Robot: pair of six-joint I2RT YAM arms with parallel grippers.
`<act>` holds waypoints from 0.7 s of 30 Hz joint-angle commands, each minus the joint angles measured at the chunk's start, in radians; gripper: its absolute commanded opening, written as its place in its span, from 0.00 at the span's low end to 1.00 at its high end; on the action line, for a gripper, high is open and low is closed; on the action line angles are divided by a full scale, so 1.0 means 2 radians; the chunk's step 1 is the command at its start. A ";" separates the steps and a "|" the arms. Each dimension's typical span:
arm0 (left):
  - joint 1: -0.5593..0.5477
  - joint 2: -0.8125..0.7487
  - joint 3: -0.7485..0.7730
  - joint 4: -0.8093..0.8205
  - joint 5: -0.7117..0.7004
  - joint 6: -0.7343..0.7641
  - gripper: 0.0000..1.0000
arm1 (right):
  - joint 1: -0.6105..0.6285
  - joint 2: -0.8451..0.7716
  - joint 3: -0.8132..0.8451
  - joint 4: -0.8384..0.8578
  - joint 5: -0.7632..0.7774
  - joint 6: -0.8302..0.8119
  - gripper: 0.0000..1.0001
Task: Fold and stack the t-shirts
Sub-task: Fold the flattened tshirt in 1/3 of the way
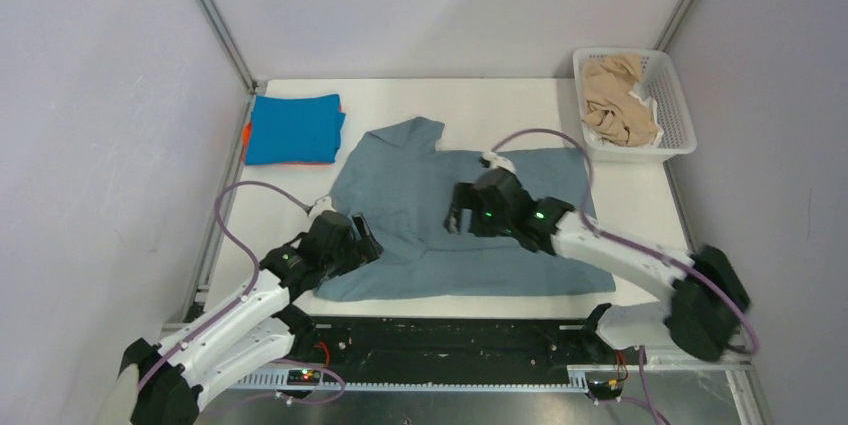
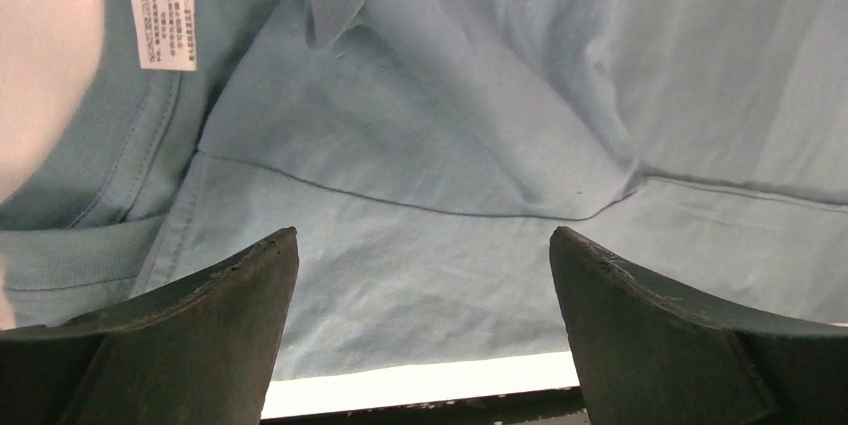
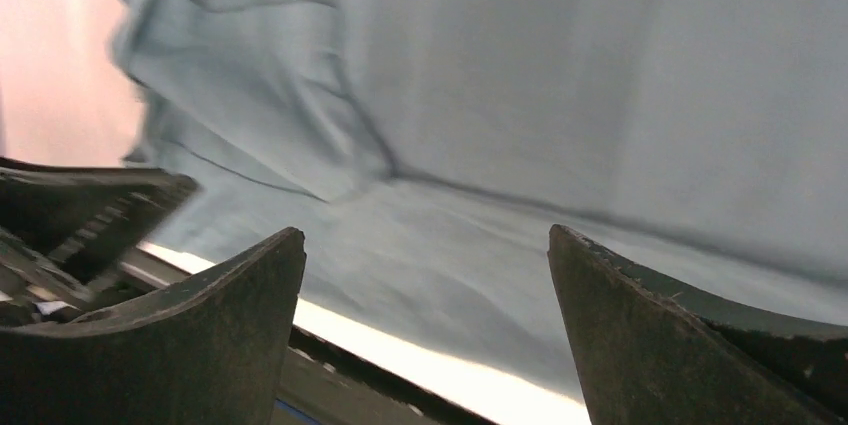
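Large grey-blue cloth t-shirt (image 1: pixel 400 185) lying on white table (image 1: pixel 500 110), left gripper (image 1: pixel 357 241) spread apart above it, right gripper (image 1: pixel 460 213) likewise apart.

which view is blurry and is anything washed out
Right wrist view: smeared, the large grey-blue cloth t-shirt soft, with a washed-out pinkish patch at the left edge; left wrist view: sharp, the white sewn-in care label crisp, a blown-out pale patch top left; top external view: evenly lit, sharp except for the smeared right arm.
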 commanded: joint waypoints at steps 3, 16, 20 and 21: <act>-0.001 0.025 -0.008 0.017 -0.006 0.022 1.00 | 0.030 0.198 0.156 0.108 -0.023 -0.035 0.86; 0.001 0.048 -0.045 0.037 -0.023 0.011 1.00 | 0.041 0.450 0.360 0.065 -0.036 -0.037 0.55; 0.000 0.045 -0.052 0.037 -0.027 0.006 1.00 | 0.046 0.464 0.370 0.049 -0.022 -0.036 0.49; 0.000 0.045 -0.053 0.037 -0.027 0.006 1.00 | 0.048 0.464 0.371 0.044 -0.015 -0.038 0.49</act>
